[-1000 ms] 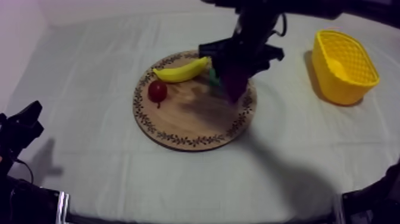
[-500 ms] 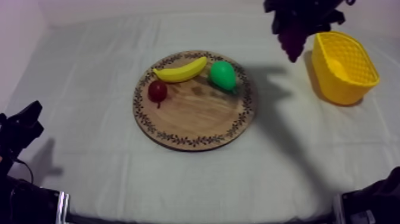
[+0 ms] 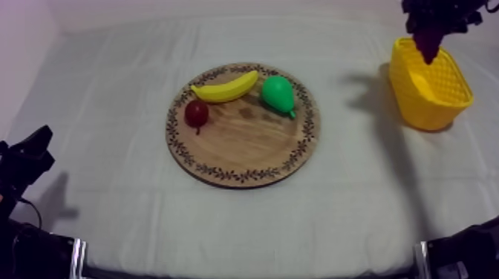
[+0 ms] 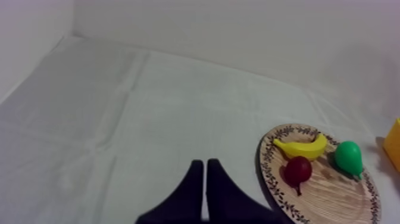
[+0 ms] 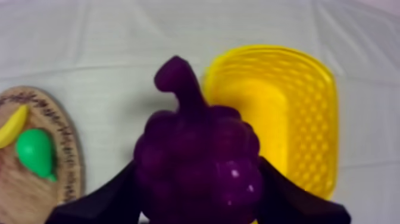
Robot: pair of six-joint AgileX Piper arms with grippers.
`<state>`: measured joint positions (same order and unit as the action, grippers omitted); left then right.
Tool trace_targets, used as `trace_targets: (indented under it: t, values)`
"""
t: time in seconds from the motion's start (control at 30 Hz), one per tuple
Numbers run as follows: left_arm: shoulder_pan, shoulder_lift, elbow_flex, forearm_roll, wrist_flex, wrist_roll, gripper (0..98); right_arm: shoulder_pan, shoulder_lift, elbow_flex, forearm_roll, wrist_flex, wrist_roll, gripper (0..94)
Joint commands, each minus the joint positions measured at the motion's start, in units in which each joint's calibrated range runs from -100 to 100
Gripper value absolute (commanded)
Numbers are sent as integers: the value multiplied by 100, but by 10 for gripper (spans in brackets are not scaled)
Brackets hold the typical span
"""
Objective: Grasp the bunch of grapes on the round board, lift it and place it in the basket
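I can read no writing, label, brand, number or sign from any of my cameras. The wooden board (image 3: 245,148) carries only a dark leaf pattern round its rim, and the yellow basket (image 3: 427,104) shows only plain mesh walls.
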<state>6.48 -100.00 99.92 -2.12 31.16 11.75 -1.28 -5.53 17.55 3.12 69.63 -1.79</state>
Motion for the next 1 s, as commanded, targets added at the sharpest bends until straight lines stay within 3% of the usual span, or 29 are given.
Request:
trace_targets:
  t: [0.0, 0.27, 0.77, 0.87, 0.97]
  values:
    - [0, 0, -3, -1, -3, 0, 1, 260, 27, 38, -37, -142, 228, 331]
    - [0, 0, -3, -1, -3, 0, 1, 628, 469, 125, -178, -269, 443, 333]
    - [0, 0, -3, -1, -3, 0, 1, 945, 2124, -511, -156, -481, 547, 318]
    - [0, 0, -3, -1, -3, 0, 1, 1018, 2369, -599, -177, -526, 628, 366]
    - [0, 0, -3, -1, -3, 0, 1, 1057, 2544, -557, -189, -622, 703, 479]
